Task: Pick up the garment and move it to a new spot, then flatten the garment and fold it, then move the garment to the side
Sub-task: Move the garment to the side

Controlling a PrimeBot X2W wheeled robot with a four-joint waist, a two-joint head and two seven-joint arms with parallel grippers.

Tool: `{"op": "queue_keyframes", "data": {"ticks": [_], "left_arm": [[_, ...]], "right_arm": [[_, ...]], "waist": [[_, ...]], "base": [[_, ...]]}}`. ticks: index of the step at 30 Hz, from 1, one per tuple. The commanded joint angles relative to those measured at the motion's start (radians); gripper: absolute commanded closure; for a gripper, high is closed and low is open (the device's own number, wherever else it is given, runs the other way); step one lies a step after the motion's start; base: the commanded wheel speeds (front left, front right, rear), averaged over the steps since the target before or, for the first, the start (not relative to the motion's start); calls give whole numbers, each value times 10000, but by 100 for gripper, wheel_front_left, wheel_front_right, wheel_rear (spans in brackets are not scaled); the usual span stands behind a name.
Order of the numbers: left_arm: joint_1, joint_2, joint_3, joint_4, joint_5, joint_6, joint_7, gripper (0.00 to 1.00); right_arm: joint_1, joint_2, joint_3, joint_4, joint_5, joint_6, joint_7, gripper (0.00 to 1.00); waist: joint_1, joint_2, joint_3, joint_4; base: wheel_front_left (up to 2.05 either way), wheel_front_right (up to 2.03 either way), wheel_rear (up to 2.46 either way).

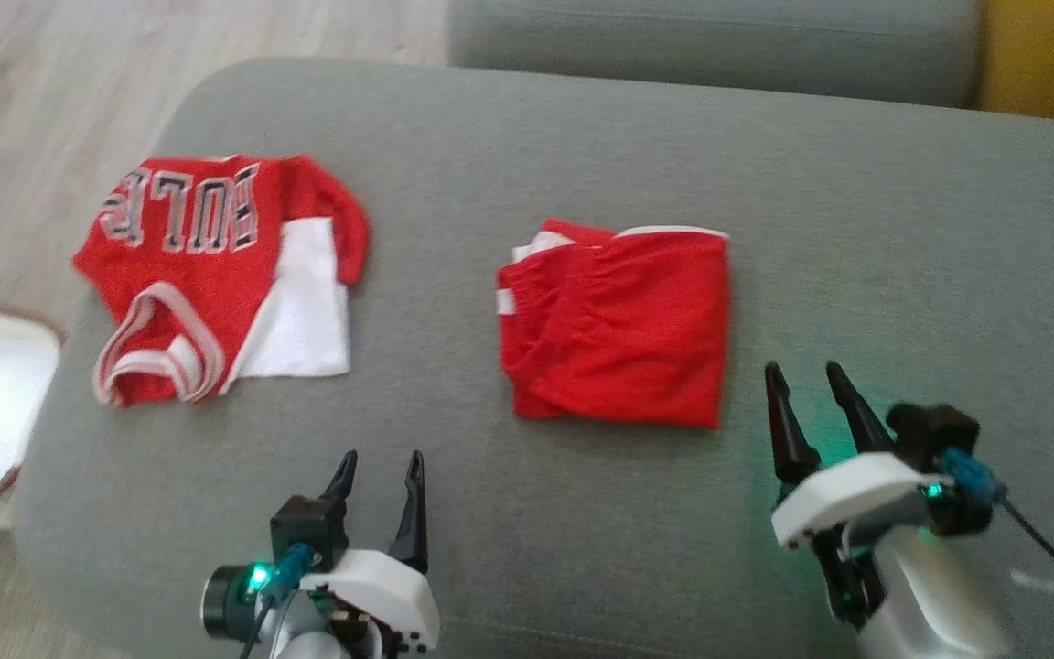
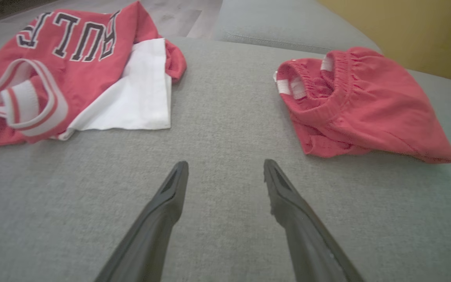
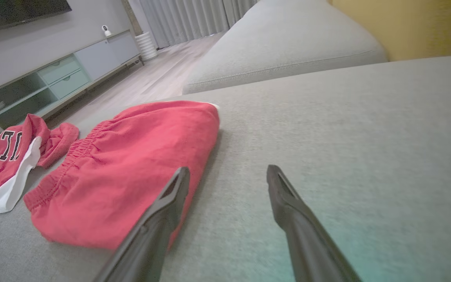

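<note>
Jaws, left: spread wide with nothing between them, held over the grey sofa cushion.
Jaws, right: also wide apart and empty, tips pointing forward over the same cushion.
Task garment: I take it to be the red shorts, since they lie between my two sets of jaws. I cannot be sure of that from this alone.
Shorts, state: doubled over into a compact rectangle, elastic waistband on the left, some rumpling at the near left corner.
Shorts, place: ahead and to the right of my left jaws, clear of them. They are just to the left of my right jaws, whose tips stand beside the right-hand edge without touching it.
Jersey: red and white with lettering, roughly folded. It lies ahead and to the left of my left jaws, well apart from them and from the shorts.
Done, as I judge it: the shorts look already moved, flattened and folded.
Left, as I judge it: shifting the folded shorts to the side. Nothing is gripped now.
Likely next grip: my right jaws are nearest, at the right-hand edge.
</note>
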Motion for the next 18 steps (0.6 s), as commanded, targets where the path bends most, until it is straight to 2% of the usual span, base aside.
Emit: {"op": "queue_keyframes", "data": {"ticks": [1, 7, 14, 15, 16, 17, 18], "left_arm": [[-406, 54, 202, -327, -41, 86, -61, 0], [-475, 54, 217, -435, -169, 217, -61, 0], [-603, 54, 68, -542, -232, 227, -61, 0], [-603, 54, 65, -550, -232, 240, -61, 0], [-598, 54, 74, -559, -232, 259, -61, 0], [-585, 54, 108, -575, -252, 288, -61, 0], [-568, 54, 145, -589, -271, 321, -61, 0]], "right_arm": [[-622, -19, 325, -63, 14, 67, -110, 0], [-1442, -19, 287, 874, -208, 67, -110, 0], [-2437, -18, -226, 2935, -626, 67, 99, 2], [-2530, -18, -253, 3155, -553, 67, 147, 20], [-2622, -18, -244, 3313, -536, 67, 135, 53], [-2698, -18, -190, 3440, -536, 67, 117, 91], [-2742, -18, -132, 3546, -460, 67, 98, 100]], "waist": [[0, 0, 308, 569], [0, 0, 641, 1150], [0, 0, 921, 1611], [0, 0, 936, 1617], [0, 0, 955, 1601], [0, 0, 970, 1554], [0, 0, 962, 1485]], "base": [[0, 0, 0], [0, 0, 0], [0, 0, 0], [0, 0, 0], [0, 0, 0], [0, 0, 0], [0, 0, 0]]}}
